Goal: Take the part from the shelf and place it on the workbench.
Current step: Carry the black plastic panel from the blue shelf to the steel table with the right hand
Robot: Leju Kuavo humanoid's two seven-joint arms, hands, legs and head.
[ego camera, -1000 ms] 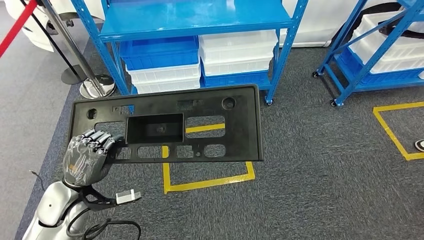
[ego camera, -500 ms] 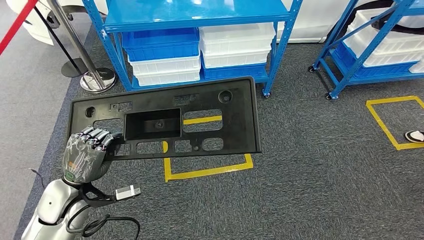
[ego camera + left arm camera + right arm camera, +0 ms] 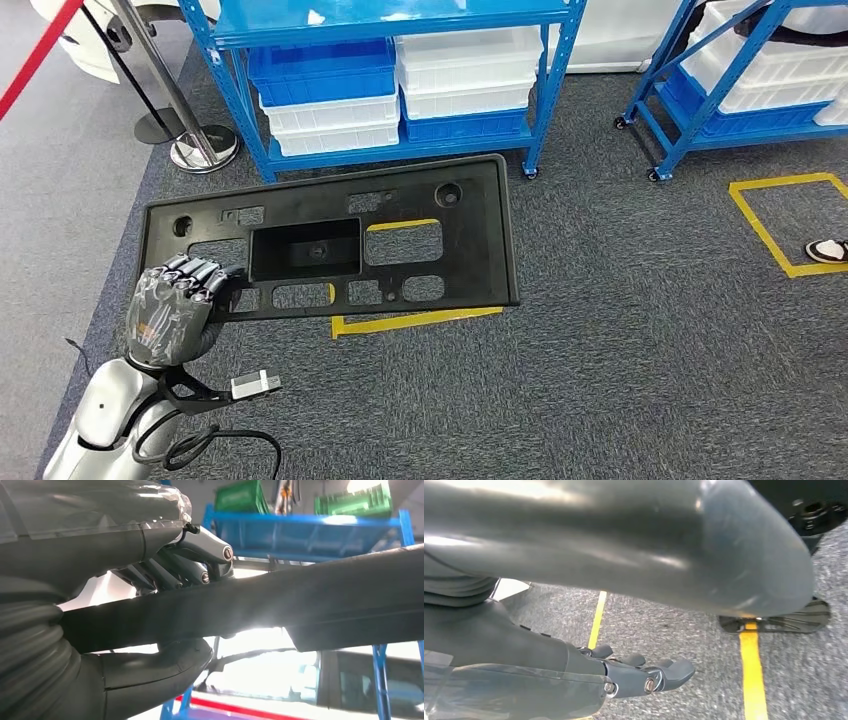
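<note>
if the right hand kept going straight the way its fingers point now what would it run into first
Probably the grey carpet floor. In the right wrist view, the right hand hangs with nothing in it, fingers lying low over the carpet near a yellow tape line. Depth is unclear, so that's a guess.

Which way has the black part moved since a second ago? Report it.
Yes: held by the left hand, the black part has backed away from the blue shelf, now covering more of the yellow floor square.

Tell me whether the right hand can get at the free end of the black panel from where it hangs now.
Probably yes. The right hand hangs open near the carpet, holding nothing, and the black panel, gripped by the left hand, juts out over bare floor with nothing around its free end.
</note>
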